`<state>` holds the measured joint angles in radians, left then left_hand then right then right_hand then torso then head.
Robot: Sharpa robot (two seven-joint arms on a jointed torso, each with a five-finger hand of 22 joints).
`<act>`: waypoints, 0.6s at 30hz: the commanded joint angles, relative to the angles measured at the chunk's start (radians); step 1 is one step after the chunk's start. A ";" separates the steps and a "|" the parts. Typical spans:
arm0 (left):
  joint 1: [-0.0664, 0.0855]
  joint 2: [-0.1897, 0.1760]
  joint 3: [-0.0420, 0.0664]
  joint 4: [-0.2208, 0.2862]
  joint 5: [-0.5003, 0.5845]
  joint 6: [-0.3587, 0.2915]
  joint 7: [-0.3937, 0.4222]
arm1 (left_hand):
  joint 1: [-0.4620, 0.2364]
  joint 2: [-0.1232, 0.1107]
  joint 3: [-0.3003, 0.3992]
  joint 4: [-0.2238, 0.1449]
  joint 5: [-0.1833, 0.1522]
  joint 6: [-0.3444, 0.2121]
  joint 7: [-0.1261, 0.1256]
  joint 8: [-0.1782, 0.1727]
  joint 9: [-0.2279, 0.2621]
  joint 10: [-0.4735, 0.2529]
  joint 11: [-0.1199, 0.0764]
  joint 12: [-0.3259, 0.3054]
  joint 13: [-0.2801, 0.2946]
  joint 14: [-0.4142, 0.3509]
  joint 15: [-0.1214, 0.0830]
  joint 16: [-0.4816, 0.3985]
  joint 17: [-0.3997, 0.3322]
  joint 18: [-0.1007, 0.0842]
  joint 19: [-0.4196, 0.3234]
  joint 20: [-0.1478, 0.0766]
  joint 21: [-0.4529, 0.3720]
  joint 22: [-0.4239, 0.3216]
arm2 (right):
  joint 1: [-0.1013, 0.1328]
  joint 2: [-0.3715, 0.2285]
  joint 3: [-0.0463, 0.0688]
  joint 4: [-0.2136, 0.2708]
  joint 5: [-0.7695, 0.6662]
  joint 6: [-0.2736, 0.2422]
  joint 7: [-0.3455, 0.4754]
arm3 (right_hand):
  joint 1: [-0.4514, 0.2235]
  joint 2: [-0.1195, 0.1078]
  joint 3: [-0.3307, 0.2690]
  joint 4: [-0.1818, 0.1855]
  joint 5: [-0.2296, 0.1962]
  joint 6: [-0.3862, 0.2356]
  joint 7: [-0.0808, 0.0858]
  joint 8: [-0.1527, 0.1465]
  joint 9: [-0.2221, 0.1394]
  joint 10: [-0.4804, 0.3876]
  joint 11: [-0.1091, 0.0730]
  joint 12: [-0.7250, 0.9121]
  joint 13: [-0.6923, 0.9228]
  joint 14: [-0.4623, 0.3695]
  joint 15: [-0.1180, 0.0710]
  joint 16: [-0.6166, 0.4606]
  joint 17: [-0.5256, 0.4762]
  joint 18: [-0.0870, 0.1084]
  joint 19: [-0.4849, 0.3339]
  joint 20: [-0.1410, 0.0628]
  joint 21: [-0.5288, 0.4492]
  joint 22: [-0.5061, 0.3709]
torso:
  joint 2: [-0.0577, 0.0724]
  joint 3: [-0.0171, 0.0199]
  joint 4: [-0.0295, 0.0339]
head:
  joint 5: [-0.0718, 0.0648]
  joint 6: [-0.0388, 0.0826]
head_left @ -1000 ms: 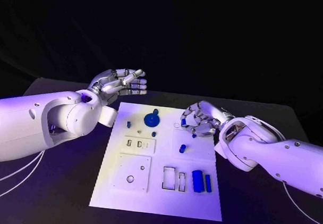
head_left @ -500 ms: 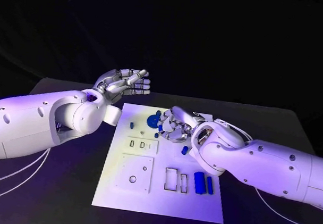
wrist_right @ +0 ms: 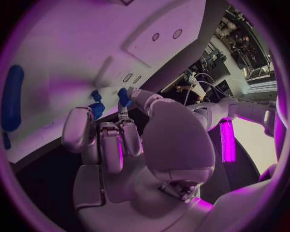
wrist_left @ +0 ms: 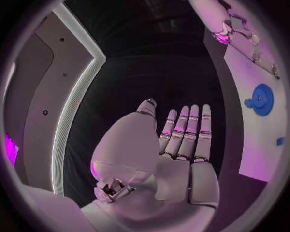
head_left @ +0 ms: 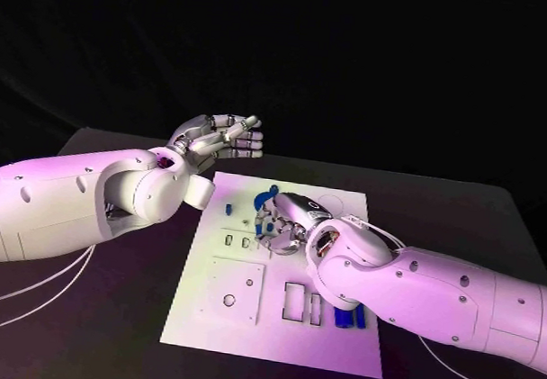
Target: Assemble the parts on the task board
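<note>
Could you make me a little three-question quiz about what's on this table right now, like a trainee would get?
1. True or false: the left hand is holding a blue part.
2. Which hand is over the task board? A) left B) right C) both
3. Fill in: the round blue gear lies at the board's ____ end, away from the robot.

Key
1. False. It is held up beyond the board's far left corner, fingers apart, holding nothing.
2. B. The right hand reaches over the board's middle, its fingertips by the small blue parts; whether it grips one is unclear.
3. far.
</note>
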<state>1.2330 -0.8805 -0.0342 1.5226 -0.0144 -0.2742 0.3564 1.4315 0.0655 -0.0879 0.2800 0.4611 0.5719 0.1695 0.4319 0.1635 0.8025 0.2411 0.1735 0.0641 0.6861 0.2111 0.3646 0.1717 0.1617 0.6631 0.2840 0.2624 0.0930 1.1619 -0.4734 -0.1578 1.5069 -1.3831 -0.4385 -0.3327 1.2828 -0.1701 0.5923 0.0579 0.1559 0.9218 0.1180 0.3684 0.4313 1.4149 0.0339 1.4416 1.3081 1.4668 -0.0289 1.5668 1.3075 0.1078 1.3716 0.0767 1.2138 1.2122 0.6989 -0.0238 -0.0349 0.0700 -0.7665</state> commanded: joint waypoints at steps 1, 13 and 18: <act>0.001 0.003 0.001 0.001 0.001 0.014 0.005 | -0.001 0.003 0.005 0.001 -0.007 -0.005 0.107 0.004 0.001 -0.005 0.002 0.006 0.001 -0.007 -0.002 0.004 0.001 -0.017 0.002 -0.004 -0.005 -0.001 | -0.005 0.006 -0.001 -0.002 -0.051 0.020 -0.017 | -0.014 0.001 0.003 0.002 0.005 0.011 -0.008 0.006 0.014 -0.001 -0.002 -0.006 0.061 0.104 -0.005 0.004 0.263 -0.013 0.004 -0.003 0.004 0.000 | 0.001 0.0011 0.0001 | 0.004 -0.004; 0.001 0.003 0.001 0.005 0.001 0.018 0.002 | -0.002 0.003 0.005 0.002 -0.007 -0.006 0.107 0.006 0.002 -0.005 0.002 0.007 0.001 -0.008 -0.001 0.005 0.001 -0.017 0.002 -0.004 -0.005 -0.001 | -0.018 0.027 -0.006 -0.015 -0.067 0.037 -0.007 | -0.021 -0.004 0.001 0.003 0.001 0.011 -0.009 0.006 0.015 -0.001 -0.003 -0.006 0.060 0.104 -0.006 0.004 0.263 -0.013 0.003 -0.004 0.000 -0.003 | 0.001 0.0008 0.0014 | 0.010 -0.009; 0.001 0.002 0.001 0.006 0.001 0.019 0.000 | -0.002 0.003 0.005 0.002 -0.007 -0.006 0.107 0.006 0.002 -0.005 0.002 0.007 0.001 -0.008 -0.001 0.005 0.001 -0.017 0.002 -0.004 -0.005 -0.001 | -0.023 0.033 -0.007 -0.021 -0.068 0.036 -0.010 | -0.023 -0.006 0.001 0.003 0.000 0.011 -0.009 0.007 0.015 -0.001 -0.003 -0.007 0.060 0.104 -0.006 0.004 0.263 -0.012 0.003 -0.004 -0.001 -0.004 | 0.000 0.0004 0.0003 | 0.014 -0.012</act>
<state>1.2330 -0.8801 -0.0343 1.5251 -0.0143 -0.2731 0.3533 1.4315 0.0655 -0.0879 0.2800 0.4567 0.5720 0.1695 0.4319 0.1643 0.8025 0.2411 0.1735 0.0642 0.6861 0.2110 0.3646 0.1717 0.1617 0.6631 0.2840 0.2623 0.0931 1.1399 -0.4424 -0.1649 1.4869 -1.4287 -0.4195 -0.3377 1.2658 -0.1765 0.5921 0.0579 0.1541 0.9219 0.1176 0.3728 0.4318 1.4149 0.0339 1.4379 1.3078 1.4667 -0.0288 1.5668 1.3074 0.1078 1.3716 0.0767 1.2137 1.2092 0.6995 -0.0233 -0.0344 0.0828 -0.7774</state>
